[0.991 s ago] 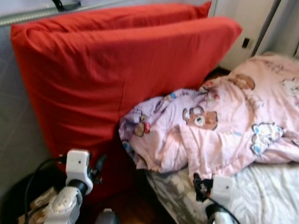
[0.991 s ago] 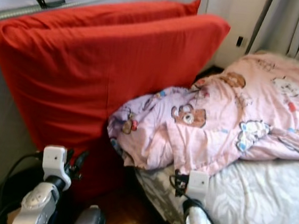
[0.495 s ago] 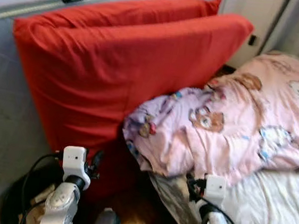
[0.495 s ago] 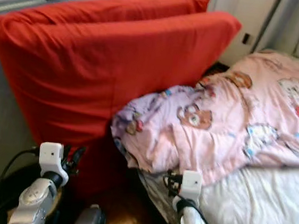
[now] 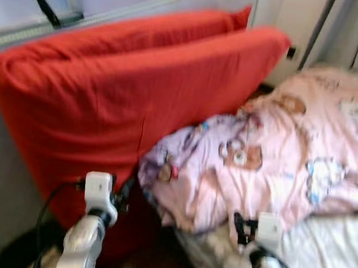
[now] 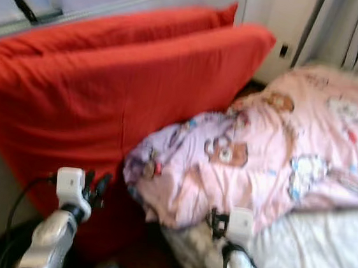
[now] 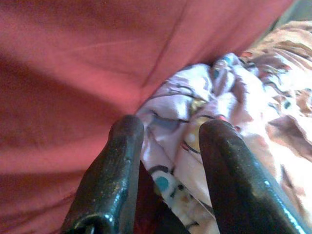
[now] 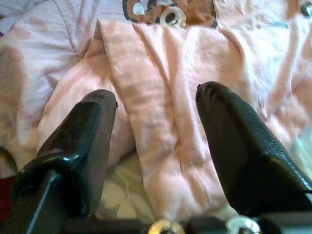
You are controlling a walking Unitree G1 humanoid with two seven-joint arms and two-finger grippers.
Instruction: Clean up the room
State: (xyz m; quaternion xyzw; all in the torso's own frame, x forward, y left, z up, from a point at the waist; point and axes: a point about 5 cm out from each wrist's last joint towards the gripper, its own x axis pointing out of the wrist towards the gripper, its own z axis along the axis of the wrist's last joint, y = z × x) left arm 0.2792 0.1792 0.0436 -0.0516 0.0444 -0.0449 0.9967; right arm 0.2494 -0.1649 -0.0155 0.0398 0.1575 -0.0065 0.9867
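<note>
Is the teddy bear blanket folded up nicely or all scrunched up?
Scrunched up. The pink blanket lies in a rumpled heap with creases, its end bunched against the red cushion, not folded flat.

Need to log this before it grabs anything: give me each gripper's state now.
Left gripper: open, holding nothing, at the pink blanket's edge beside the red cushion.
Right gripper: open, holding nothing, over the pink blanket.
</note>
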